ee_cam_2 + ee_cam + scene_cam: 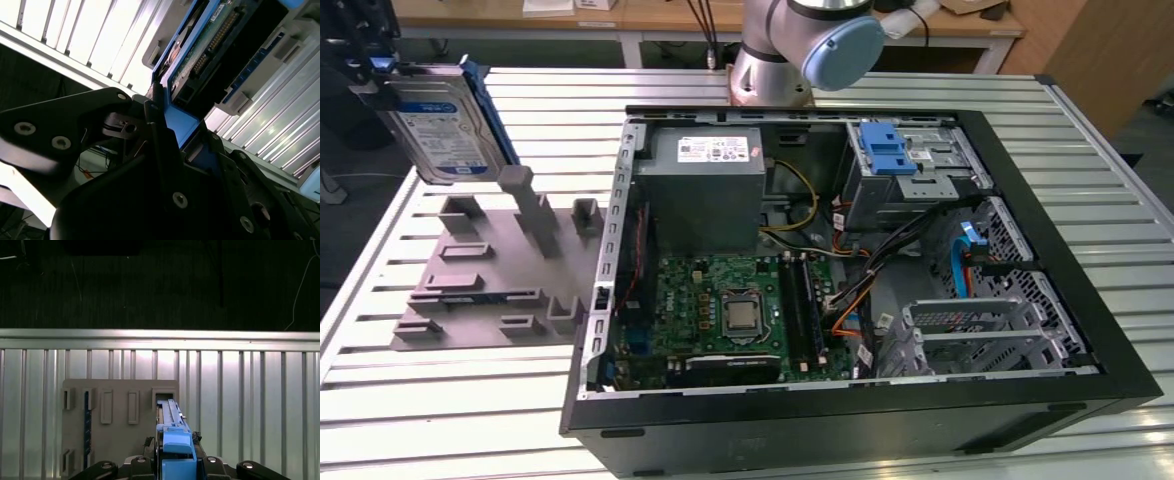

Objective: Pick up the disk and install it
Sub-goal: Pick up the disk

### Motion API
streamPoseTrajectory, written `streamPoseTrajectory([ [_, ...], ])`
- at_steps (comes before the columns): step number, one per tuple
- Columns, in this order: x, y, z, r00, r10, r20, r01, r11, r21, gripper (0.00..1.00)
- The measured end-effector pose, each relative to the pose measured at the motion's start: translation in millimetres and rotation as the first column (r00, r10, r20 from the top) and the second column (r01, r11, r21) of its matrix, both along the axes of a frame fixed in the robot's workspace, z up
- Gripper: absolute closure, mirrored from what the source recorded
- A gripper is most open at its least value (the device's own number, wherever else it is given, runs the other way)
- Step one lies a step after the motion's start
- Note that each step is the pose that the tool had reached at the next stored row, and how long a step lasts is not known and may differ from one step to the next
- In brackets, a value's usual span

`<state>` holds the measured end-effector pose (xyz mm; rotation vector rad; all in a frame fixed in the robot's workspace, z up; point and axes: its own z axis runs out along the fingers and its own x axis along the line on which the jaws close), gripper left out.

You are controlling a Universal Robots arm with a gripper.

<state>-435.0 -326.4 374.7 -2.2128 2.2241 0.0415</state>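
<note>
1. Currently, the gripper (371, 72) holds the disk (440, 122) upright and slightly tilted, at the exterior view's left of the open computer case (1067, 300).
2. In the exterior view, the disk's white-and-blue label faces the camera. The disk hangs above the far end of the grey fixture plate (480, 290) and looks clear of its posts.
3. In the second wrist view, the black fingers (159, 145) are closed tight on the end of the disk's blue carrier. The disk (200, 55) shows its green circuit-board side.
4. In the first wrist view, the disk (172, 422) appears edge-on, running out from the gripper (175, 462) over a slot in the fixture plate (120, 440).
5. The exterior view gives the case interior: the grey power supply (707, 185), the motherboard (734, 310) and a drive bay with a blue latch (887, 150).
6. The plate and the case both rest on the slatted metal table (427, 400).
</note>
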Motion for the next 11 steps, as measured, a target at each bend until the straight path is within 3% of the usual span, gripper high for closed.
streamPoseTrajectory([
  [11, 0.0, 0.0, 15.9, 1.0000, 0.000, 0.0002, 0.000, 1.0000, 0.0001, 0.63],
])
